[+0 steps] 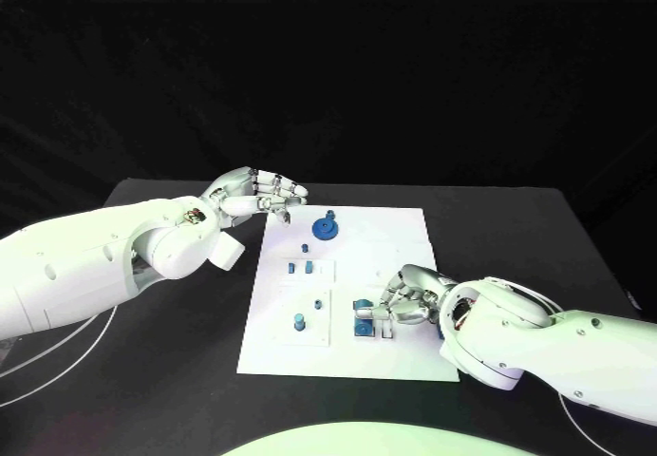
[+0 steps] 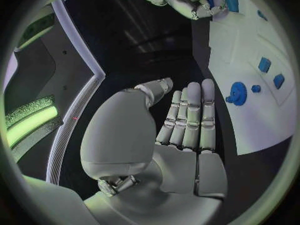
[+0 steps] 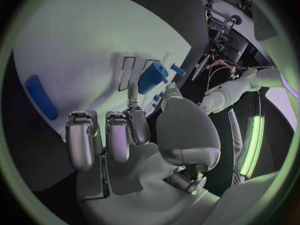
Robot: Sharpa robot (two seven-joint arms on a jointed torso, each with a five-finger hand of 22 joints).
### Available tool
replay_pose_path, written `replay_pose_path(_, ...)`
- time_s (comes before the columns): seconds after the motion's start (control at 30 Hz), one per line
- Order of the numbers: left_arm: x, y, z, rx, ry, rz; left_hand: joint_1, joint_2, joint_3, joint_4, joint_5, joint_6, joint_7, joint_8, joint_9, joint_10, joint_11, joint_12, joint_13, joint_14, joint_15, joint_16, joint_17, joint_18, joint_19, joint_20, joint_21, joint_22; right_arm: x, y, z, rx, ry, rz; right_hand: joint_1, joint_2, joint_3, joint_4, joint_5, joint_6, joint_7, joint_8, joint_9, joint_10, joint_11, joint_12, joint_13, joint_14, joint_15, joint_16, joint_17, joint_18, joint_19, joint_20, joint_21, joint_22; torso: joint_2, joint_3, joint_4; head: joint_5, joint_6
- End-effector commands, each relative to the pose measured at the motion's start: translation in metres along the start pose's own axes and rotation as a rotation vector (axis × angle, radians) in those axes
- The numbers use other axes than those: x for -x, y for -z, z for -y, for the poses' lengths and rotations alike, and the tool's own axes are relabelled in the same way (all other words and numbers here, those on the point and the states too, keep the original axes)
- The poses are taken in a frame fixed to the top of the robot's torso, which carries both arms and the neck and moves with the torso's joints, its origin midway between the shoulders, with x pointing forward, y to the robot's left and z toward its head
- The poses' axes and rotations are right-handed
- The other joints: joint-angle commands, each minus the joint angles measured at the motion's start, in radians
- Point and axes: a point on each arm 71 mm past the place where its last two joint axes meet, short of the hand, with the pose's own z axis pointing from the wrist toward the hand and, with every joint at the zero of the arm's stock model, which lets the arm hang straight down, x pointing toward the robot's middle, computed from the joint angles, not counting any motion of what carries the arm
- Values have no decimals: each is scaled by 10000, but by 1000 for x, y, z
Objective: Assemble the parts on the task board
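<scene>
Right hand fingers hovering above blue cylindrical part over near right of white flat task board. Left hand fingers together, straight, empty, above black counter beside board's far left corner.

The right hand covers part of the blue part beneath its fingers on the task board (whether it grips the piece cannot be told).

Head camera looks down; both wrist cameras, close behind palms, share the task board.
</scene>
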Motion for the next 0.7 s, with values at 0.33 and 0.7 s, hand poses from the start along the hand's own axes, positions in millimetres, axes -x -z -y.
replay_pose_path(0.33, -2, 0, 1, -24, 105, -161, -62, 48, 21, 32, 37, -77, 96, 57, 5, -61, 1, 54, 2, -83, -9, 59, 8, 150, 28, 74, -46, -24, -4, 12, -4, 607, 71, -283, 955, 175, 81, -34, 641, -51, -49, 67, 9, 252, -38, 152, 1374, 970, -43, 40, 2089, -53, 903, -41, 178, 2513, -5, -2, -13, -5, -24)
replay_pose_path(0.7, -2, 0, 1, -12, 106, -162, -60, 49, 22, 32, 37, -77, 96, 58, 5, -61, 0, 56, 2, -83, -9, 59, 8, 150, 29, 74, -48, -25, -7, 4, -2, 399, 276, -390, 1176, 364, 80, -45, 914, -33, -66, 79, -6, 282, -54, 201, 1417, 979, -55, 59, 2133, -68, 924, -53, 251, 2532, 8, -11, 9, 3, -53)
